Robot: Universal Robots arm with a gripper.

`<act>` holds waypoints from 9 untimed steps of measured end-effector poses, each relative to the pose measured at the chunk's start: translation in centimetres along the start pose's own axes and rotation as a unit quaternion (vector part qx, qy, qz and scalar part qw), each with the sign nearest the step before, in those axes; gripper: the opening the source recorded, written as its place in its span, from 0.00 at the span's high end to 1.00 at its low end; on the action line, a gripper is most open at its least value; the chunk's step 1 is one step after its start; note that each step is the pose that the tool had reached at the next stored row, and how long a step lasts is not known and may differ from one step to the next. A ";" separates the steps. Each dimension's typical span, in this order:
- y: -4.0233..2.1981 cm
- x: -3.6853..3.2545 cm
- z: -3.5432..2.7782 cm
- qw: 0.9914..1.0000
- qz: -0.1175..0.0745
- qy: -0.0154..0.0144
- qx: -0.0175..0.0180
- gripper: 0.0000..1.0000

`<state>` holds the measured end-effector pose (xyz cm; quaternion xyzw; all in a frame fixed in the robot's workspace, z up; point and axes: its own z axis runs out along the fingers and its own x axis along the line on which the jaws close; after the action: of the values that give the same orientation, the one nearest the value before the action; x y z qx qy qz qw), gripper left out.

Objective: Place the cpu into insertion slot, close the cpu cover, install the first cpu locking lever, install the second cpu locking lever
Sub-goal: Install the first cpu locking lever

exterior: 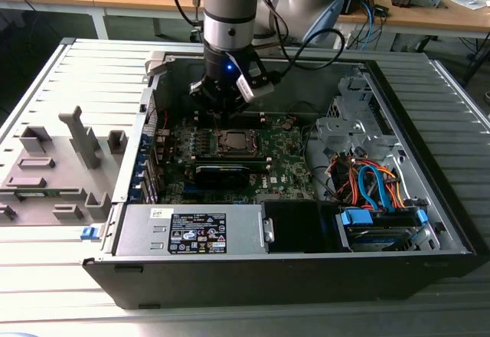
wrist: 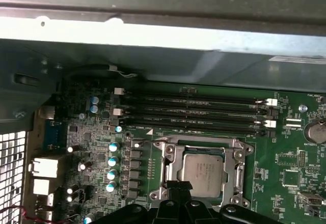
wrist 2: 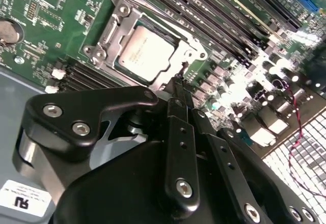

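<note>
Exterior view: high, facing down, well apart from the cpu (exterior: 232, 143). Both wrist views: close above it, slanted.

Cpu (wrist 2: 144, 52) top pale silver-beige; cpu cover (wrist 2: 108, 32) silver-grey; circuit board (wrist: 288, 150) green with black memory slots (wrist: 193, 113). End effector (wrist 2: 177, 84) black; cables (exterior: 373, 184) orange, blue, red. Case (exterior: 268, 279) black; table (exterior: 46, 291) grey, ribbed.

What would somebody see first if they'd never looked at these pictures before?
The shiny silver cpu catches the eye first, sitting in the middle of the green circuit board with the metal cpu cover framing it. The black gripper hangs right at the cover's edge. In the exterior view, bright blue and orange cables stand out inside the open computer case, toward the exterior view's right.
</note>
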<state>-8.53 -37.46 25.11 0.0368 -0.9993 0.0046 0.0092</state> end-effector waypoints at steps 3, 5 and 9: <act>0.05 0.61 -0.18 1.000 0.000 -0.002 0.000 0.89; 0.08 0.96 -0.26 1.000 0.000 -0.003 0.000 0.89; 0.14 1.62 -0.35 1.000 0.000 -0.005 0.000 0.89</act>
<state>-10.15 -37.44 25.48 0.0369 -0.9993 0.0048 0.0041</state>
